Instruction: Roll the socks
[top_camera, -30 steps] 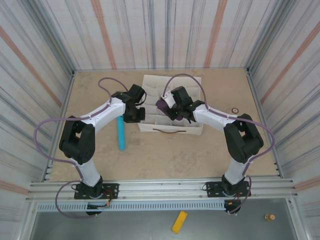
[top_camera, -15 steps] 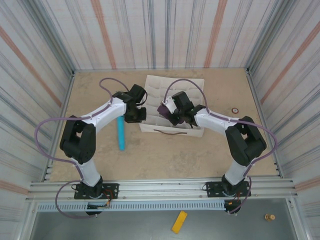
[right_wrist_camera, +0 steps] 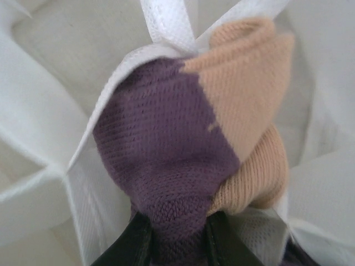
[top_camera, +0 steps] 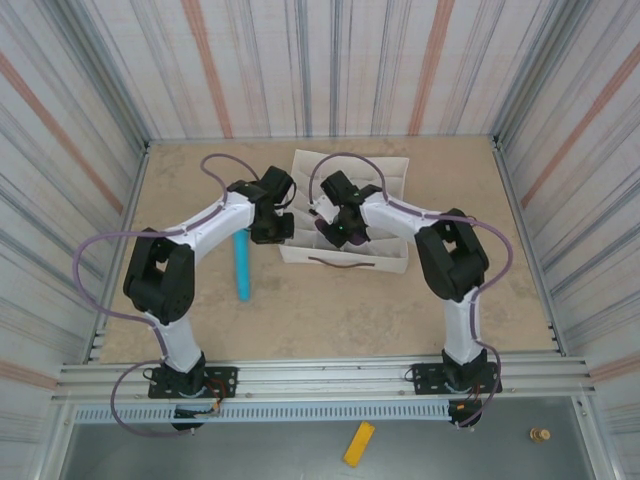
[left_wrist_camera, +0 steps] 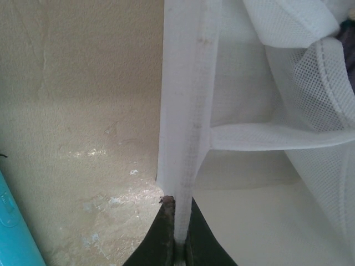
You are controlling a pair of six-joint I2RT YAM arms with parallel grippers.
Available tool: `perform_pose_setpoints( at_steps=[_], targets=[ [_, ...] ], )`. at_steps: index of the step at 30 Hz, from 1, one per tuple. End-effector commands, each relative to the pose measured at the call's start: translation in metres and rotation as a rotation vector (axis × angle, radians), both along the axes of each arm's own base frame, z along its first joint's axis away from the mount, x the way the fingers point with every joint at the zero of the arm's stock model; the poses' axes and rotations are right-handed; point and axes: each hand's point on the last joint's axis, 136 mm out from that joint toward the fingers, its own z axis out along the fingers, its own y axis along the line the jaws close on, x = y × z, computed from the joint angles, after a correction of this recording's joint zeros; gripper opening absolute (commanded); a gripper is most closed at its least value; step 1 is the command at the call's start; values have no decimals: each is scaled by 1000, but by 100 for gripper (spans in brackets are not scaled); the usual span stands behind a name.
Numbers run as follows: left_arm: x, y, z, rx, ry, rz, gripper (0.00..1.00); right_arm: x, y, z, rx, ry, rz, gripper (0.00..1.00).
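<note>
Left gripper (left_wrist_camera: 176, 228): clenched on the left wall of the white organizer (top_camera: 375, 172), unchanged.
Right gripper (right_wrist_camera: 177, 235): grasping the rolled socks (right_wrist_camera: 172, 149); it had moved lower in the organizer.
Socks: between the dividers (right_wrist_camera: 165, 22), near that left wall.

Soft, even light is washing the overhead view (shadows lying faint); glare is glinting on the desk (left_wrist_camera: 100, 194), and the socks (right_wrist_camera: 166, 160) are blurring nearest the lens.

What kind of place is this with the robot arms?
Probably a robot practice booth, not a home. Two robot arms are bolted to a metal rail at the edge of a tan table, striped walls close it in, and rolled socks are in a white divided box.
</note>
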Motion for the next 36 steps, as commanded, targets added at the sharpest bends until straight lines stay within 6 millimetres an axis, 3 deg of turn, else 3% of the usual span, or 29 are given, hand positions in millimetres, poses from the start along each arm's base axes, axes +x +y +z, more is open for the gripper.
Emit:
perform_pose_setpoints(
  at_steps=[1, 6, 11, 15, 19, 24, 26, 32, 36],
  targets=[
    [-3, 0, -12, 15, 50, 13, 0, -63, -37, -55, -205, 365, -43, 0],
    [0, 0, -8, 14, 41, 18, 0, -56, -39, -62, -253, 326, -66, 0],
    [-1, 6, -13, 12, 74, 71, 0, -39, -44, -38, -231, 137, -131, 0],
    [0, 9, -15, 10, 87, 120, 0, -53, -31, -15, -98, 5, -45, 0],
    [1, 15, -16, 17, 98, 156, 0, -64, -32, -17, -81, -15, 8, 0],
    [1, 16, -17, 17, 102, 167, 0, -60, -36, -35, -140, 64, -17, 9],
    [0, 16, -16, 18, 101, 169, 0, -58, -33, -31, -114, 77, -30, 13],
    [0, 18, -19, -1, 110, 191, 0, -48, -24, 6, 5, 63, -50, 41],
    [4, 15, -21, -39, 124, 213, 0, -38, -28, 31, 42, 34, -74, 50]
  ],
)
